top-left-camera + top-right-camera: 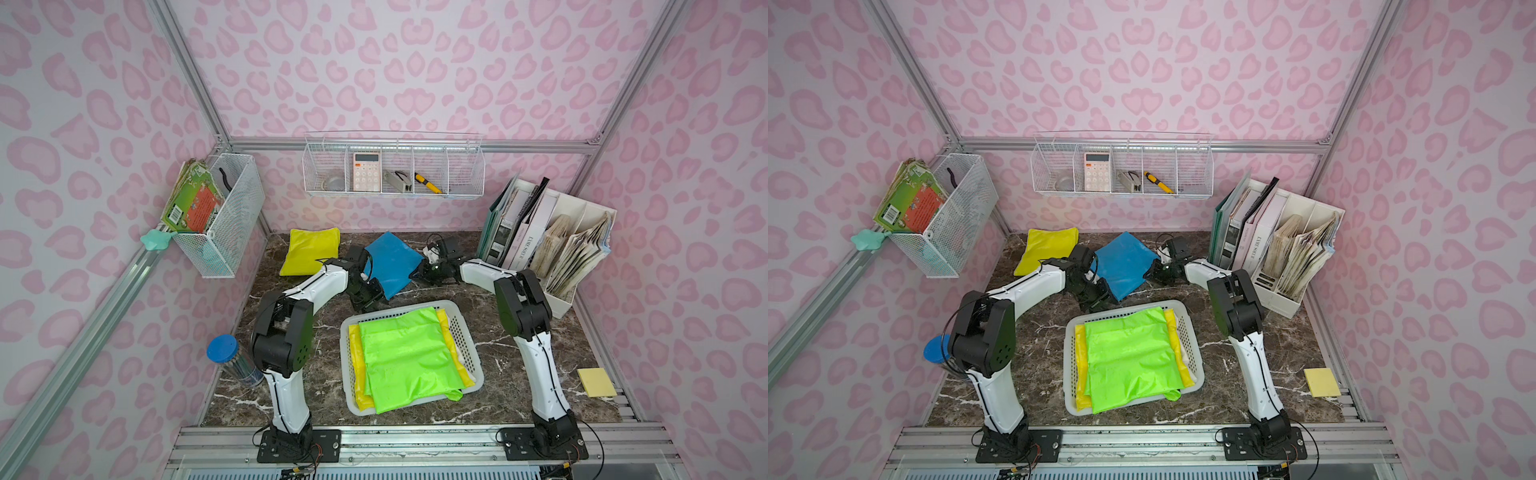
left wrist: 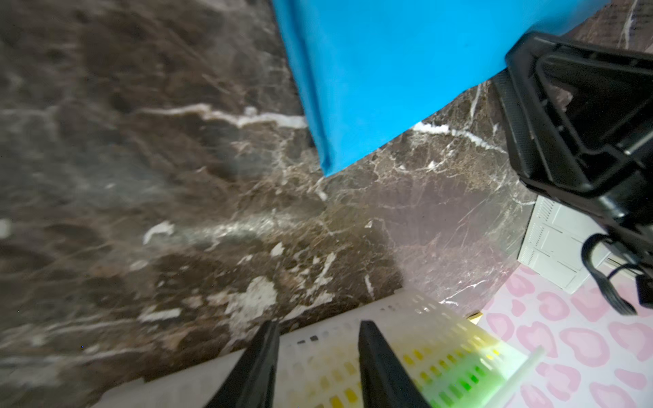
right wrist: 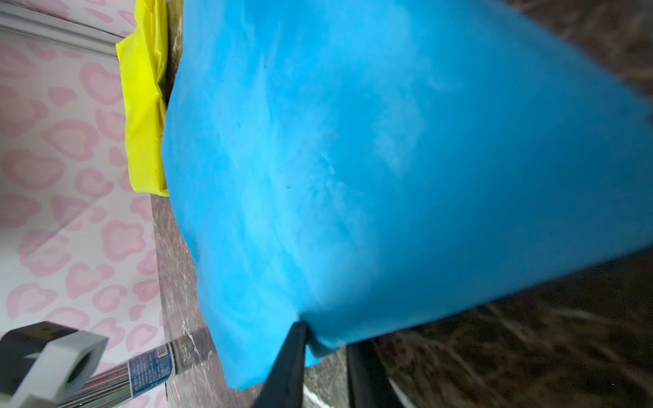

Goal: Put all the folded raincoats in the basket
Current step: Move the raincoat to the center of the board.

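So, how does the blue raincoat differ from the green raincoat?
The blue raincoat lies on the table, behind the basket; the green raincoat lies in the basket, upon a yellow one. The green raincoat overhangs the basket's front rim; the blue raincoat lies apart from it. Both are folded.

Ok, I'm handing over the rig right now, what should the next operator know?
Left gripper: open, empty, beside the basket's far rim.
Right gripper: jaws either side of the blue raincoat's corner; grip unconfirmed.
Blue raincoat lies on the table behind the basket; rear yellow raincoat further back.
Done: green raincoat over stacked yellow raincoat in the basket.
Left: move blue in, likely rear yellow next.
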